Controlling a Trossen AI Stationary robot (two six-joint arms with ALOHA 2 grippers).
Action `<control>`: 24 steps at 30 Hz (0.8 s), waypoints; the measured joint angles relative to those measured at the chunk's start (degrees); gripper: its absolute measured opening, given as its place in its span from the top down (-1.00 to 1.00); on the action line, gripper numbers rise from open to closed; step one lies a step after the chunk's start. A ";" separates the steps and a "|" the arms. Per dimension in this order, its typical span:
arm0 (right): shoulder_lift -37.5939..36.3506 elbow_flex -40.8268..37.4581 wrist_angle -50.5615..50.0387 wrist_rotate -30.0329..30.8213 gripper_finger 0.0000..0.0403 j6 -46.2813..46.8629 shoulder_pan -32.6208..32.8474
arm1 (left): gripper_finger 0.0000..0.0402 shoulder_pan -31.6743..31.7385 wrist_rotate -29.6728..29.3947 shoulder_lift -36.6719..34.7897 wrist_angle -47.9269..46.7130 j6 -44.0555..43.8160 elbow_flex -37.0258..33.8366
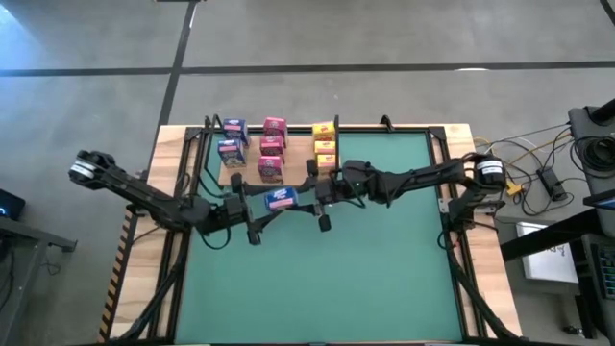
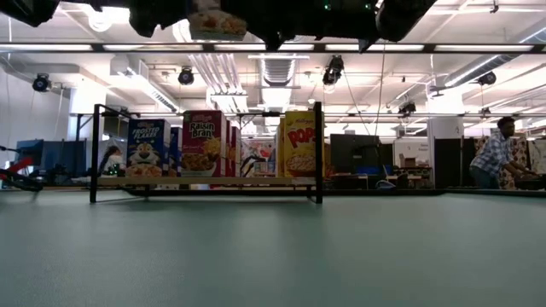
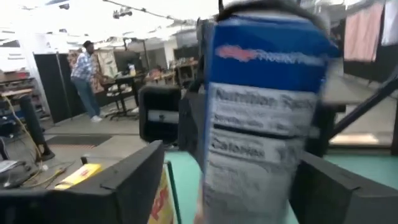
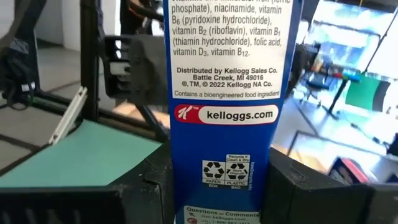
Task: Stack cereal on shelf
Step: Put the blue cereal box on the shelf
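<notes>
A blue cereal box (image 1: 280,199) hangs in the air over the green mat, between my two grippers. My right gripper (image 1: 309,197) reaches it from the table's right and is shut on it (image 4: 221,193). My left gripper (image 1: 258,207) comes from the table's left. Its open fingers stand on either side of the box's other end (image 3: 261,124), with a gap on one side. The light-wood shelf (image 1: 252,178) lies at the far edge and carries two blue, three pink and three yellow boxes. In the low view the held box (image 2: 217,21) is high above the shelf (image 2: 205,181). My right gripper pinches the blue box between its two fingers (image 4: 149,186), near one end. The narrow printed side panel (image 4: 224,115) faces the wrist camera. The fingers come about level from the table's right. The box is lifted clear of the table.
On the shelf stand blue boxes (image 1: 230,140), pink boxes (image 1: 273,147) and yellow boxes (image 1: 325,146) in three rows. Black frame posts (image 2: 318,153) rise at its corners. Green mat (image 1: 327,279) lies open toward the near edge. A person (image 2: 496,153) stands far behind the table.
</notes>
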 joint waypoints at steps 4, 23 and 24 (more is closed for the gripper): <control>-2.67 0.00 -6.56 0.02 0.28 -0.46 -1.32 | -0.53 -0.53 0.15 -1.71 -4.86 -0.96 0.07; -10.64 0.04 -33.52 9.18 0.28 -6.69 -2.73 | -0.57 -0.55 0.19 -3.63 -11.53 -5.73 0.07; -10.99 0.04 -35.41 9.16 0.28 -6.69 -2.72 | -0.57 -0.56 0.19 -3.60 -11.56 -5.91 0.07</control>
